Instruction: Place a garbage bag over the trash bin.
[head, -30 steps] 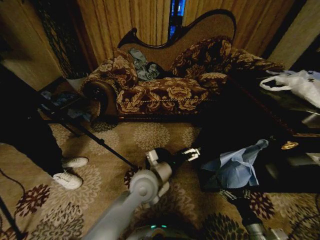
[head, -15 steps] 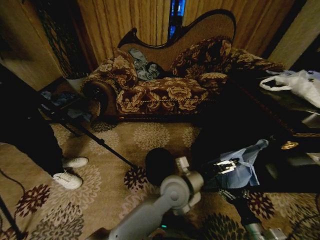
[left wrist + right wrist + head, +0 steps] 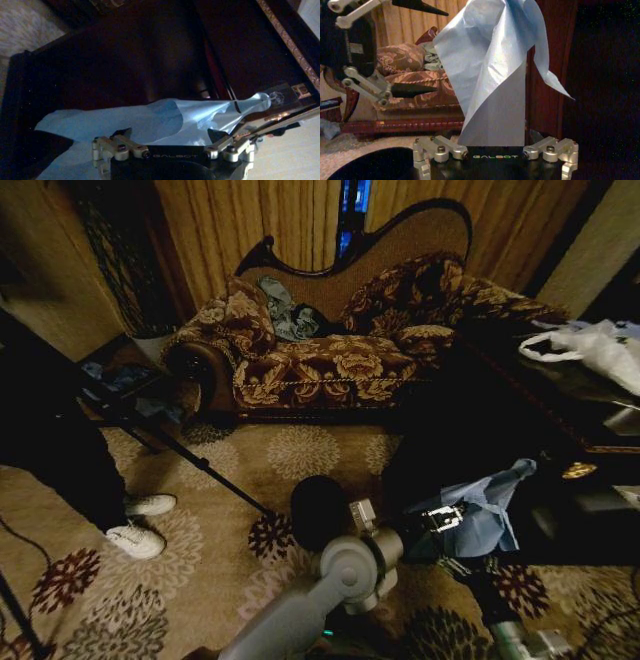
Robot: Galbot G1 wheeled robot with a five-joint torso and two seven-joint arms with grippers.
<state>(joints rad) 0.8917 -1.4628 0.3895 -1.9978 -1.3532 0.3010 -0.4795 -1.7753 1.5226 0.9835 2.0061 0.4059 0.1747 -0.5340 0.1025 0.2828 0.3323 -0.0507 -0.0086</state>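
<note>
Low on the patterned carpet (image 3: pixel 300 455), the trash bin (image 3: pixel 318 510) stood as a small round black cylinder just in front of the robot, its dark rim also at the near edge of the right wrist view (image 3: pixel 375 165). Beside it, toward the robot's right, the garbage bag (image 3: pixel 478 508) hung as a wrinkled pale blue film, its tip pointing up against a dark wooden cabinet (image 3: pixel 560 430). The right gripper (image 3: pixel 492 144) was wide open around the bag's lower end, the film rising straight out from between its fingers (image 3: pixel 540 144). The left gripper (image 3: pixel 440 518) reached across from the grey left arm (image 3: pixel 340 575) and sat at the near side of the bag; in the left wrist view its black fingertips (image 3: pixel 121 133) stood wide apart with the blue film (image 3: pixel 150 120) spread just beyond them, and the right wrist view showed the same gripper (image 3: pixel 405 48) spread open beside the bag (image 3: pixel 495 75). Behind, a floral sofa (image 3: pixel 330 350) stood against curtains, and a white plastic bag (image 3: pixel 600 350) lay on the dark cabinet top.
</note>
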